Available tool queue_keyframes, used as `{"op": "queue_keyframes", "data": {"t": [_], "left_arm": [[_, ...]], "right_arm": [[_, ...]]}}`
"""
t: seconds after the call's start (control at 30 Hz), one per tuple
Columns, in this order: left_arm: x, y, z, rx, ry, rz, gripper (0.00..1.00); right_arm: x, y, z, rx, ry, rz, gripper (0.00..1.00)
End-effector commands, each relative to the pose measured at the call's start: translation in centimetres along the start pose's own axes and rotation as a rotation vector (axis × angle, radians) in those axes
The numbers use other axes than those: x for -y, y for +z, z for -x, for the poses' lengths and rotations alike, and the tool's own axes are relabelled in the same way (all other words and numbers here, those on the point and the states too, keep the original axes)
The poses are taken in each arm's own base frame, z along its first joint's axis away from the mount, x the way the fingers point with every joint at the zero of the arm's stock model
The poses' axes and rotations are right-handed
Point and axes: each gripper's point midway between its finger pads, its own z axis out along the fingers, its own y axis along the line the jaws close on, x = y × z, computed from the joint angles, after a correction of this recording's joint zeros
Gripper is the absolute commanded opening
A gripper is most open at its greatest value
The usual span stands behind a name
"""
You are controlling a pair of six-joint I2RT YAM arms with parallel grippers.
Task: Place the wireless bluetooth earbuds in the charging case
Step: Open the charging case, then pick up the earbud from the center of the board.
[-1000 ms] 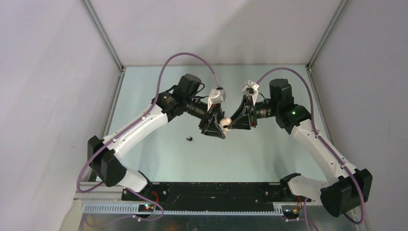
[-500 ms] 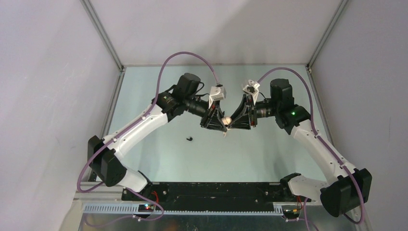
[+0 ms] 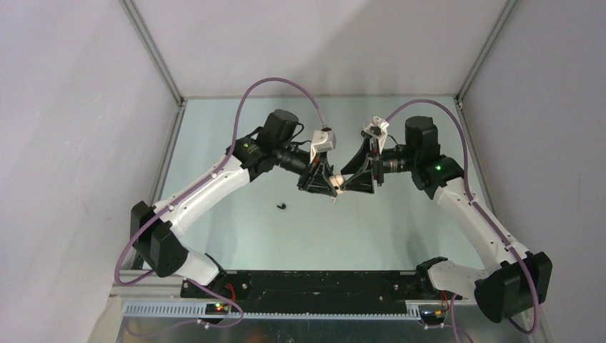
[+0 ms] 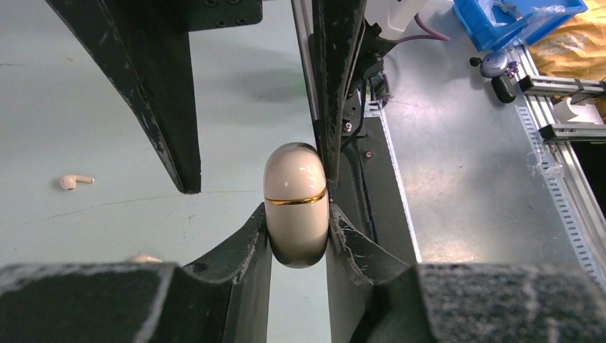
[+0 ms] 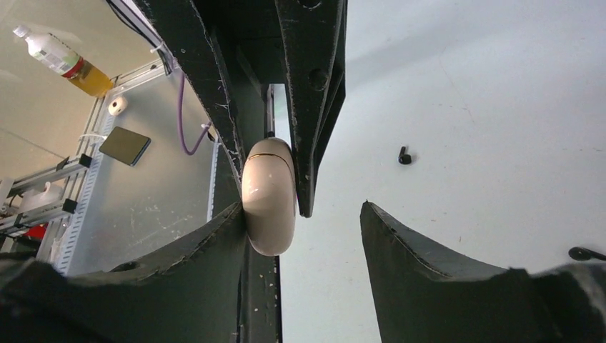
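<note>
The cream-white charging case [image 4: 296, 204] with a gold seam is closed and held off the table. My left gripper [image 4: 296, 212] is shut on its lower half. My right gripper [image 5: 301, 207] is open around the case [image 5: 269, 196]: one finger touches it, the other stands well apart. In the top view both grippers meet mid-table, left [image 3: 329, 187] and right [image 3: 346, 184]. Two cream earbuds [image 4: 75, 181] [image 4: 146, 258] lie on the table. A black earbud [image 3: 281, 206] lies left of the grippers and also shows in the right wrist view [image 5: 404, 155].
A small black item [image 5: 586, 253] lies on the table at the right wrist view's right edge. Grey enclosure walls stand left, right and behind the green-grey table [image 3: 400, 236]. Purple cables [image 3: 271, 82] arch over both arms.
Both grippers stay together at the case. My left gripper has closed on the case, so less of the case shows from above. My right arm has shifted slightly right.
</note>
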Motion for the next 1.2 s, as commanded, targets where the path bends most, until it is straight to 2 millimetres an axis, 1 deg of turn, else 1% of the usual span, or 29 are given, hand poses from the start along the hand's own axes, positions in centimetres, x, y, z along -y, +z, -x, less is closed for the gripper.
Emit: {"op": "queue_keyframes", "data": {"t": [0.0, 0.23, 0.37, 0.43, 0.5, 0.57, 0.6, 0.63, 0.67, 0.7, 0.73, 0.77, 0.8, 0.83, 0.87, 0.9, 0.93, 0.97, 1.0, 1.03, 1.07, 1.1, 1.13, 1.17], "left_arm": [[2.4, -0.3, 0.3, 0.010, 0.032, -0.088, 0.00], [2.5, -0.3, 0.3, 0.008, 0.037, -0.088, 0.00], [2.2, -0.4, 0.0, -0.008, 0.048, -0.060, 0.00], [1.7, -0.8, -0.4, -0.027, 0.077, -0.029, 0.00], [1.5, -1.3, -0.5, -0.045, 0.098, -0.001, 0.00], [0.9, -2.3, -0.5, -0.048, 0.107, 0.034, 0.00], [0.7, -2.8, -0.5, -0.049, 0.108, 0.048, 0.00], [0.2, -3.7, -0.3, -0.044, 0.123, 0.082, 0.00], [-0.1, -4.2, -0.2, -0.042, 0.129, 0.100, 0.00], [-0.8, -5.3, 0.0, -0.031, 0.136, 0.138, 0.00], [-1.1, -5.8, 0.0, -0.024, 0.136, 0.154, 0.00], [-1.8, -6.9, 0.1, -0.006, 0.132, 0.184, 0.00], [-2.4, -7.3, 0.0, 0.010, 0.131, 0.199, 0.00], [-2.9, -8.3, 0.2, 0.042, 0.112, 0.219, 0.00], [-3.4, -8.5, -0.2, 0.069, 0.114, 0.217, 0.00], [-3.9, -9.3, -0.4, 0.087, 0.102, 0.243, 0.00], [-4.4, -9.3, -1.3, 0.089, 0.104, 0.252, 0.00], [-4.6, -9.5, -1.7, 0.087, 0.124, 0.267, 0.00], [-4.9, -9.3, -2.9, 0.079, 0.122, 0.273, 0.00], [-4.8, -9.1, -3.8, 0.074, 0.120, 0.270, 0.00], [-4.8, -8.9, -4.0, 0.081, 0.135, 0.264, 0.00], [-4.6, -8.8, -4.4, 0.084, 0.139, 0.259, 0.00], [-4.4, -8.8, -4.5, 0.085, 0.142, 0.249, 0.00], [-4.0, -8.8, -4.7, 0.076, 0.147, 0.240, 0.00]], "right_arm": [[0.6, -1.3, 1.5, 0.040, -0.081, -0.060, 0.65], [0.9, -2.0, 1.9, 0.052, -0.102, -0.101, 0.67], [0.3, -2.4, 2.2, 0.063, -0.111, -0.079, 0.69], [0.1, -2.9, 2.7, 0.076, -0.131, -0.095, 0.74], [0.5, -3.5, 3.1, 0.088, -0.142, -0.132, 0.76], [1.4, -4.1, 3.6, 0.104, -0.151, -0.188, 0.77], [1.9, -4.5, 3.9, 0.112, -0.151, -0.219, 0.78], [3.1, -4.9, 4.2, 0.116, -0.150, -0.284, 0.79], [3.7, -5.2, 4.8, 0.123, -0.159, -0.330, 0.79], [5.3, -5.7, 4.9, 0.119, -0.144, -0.414, 0.79], [6.0, -6.0, 5.5, 0.120, -0.152, -0.458, 0.79], [7.8, -6.4, 5.1, 0.106, -0.125, -0.539, 0.79], [8.6, -6.6, 5.1, 0.098, -0.120, -0.576, 0.79], [10.4, -7.0, 4.5, 0.079, -0.094, -0.650, 0.78], [11.2, -7.1, 4.2, 0.066, -0.088, -0.678, 0.78], [12.9, -7.3, 3.2, 0.038, -0.063, -0.733, 0.78], [13.6, -7.3, 2.6, 0.008, -0.064, -0.749, 0.78], [15.0, -7.4, 1.5, -0.032, -0.052, -0.789, 0.78], [15.5, -7.3, 0.9, -0.082, -0.077, -0.799, 0.78], [17.0, -7.4, -0.4, -0.139, -0.067, -0.833, 0.77], [17.3, -7.4, -1.0, -0.209, -0.106, -0.840, 0.76], [18.4, -7.1, -2.5, -0.278, -0.094, -0.836, 0.75], [18.5, -7.1, -3.0, -0.362, -0.136, -0.829, 0.75], [19.4, -6.7, -4.0, -0.426, -0.137, -0.816, 0.76]]}}
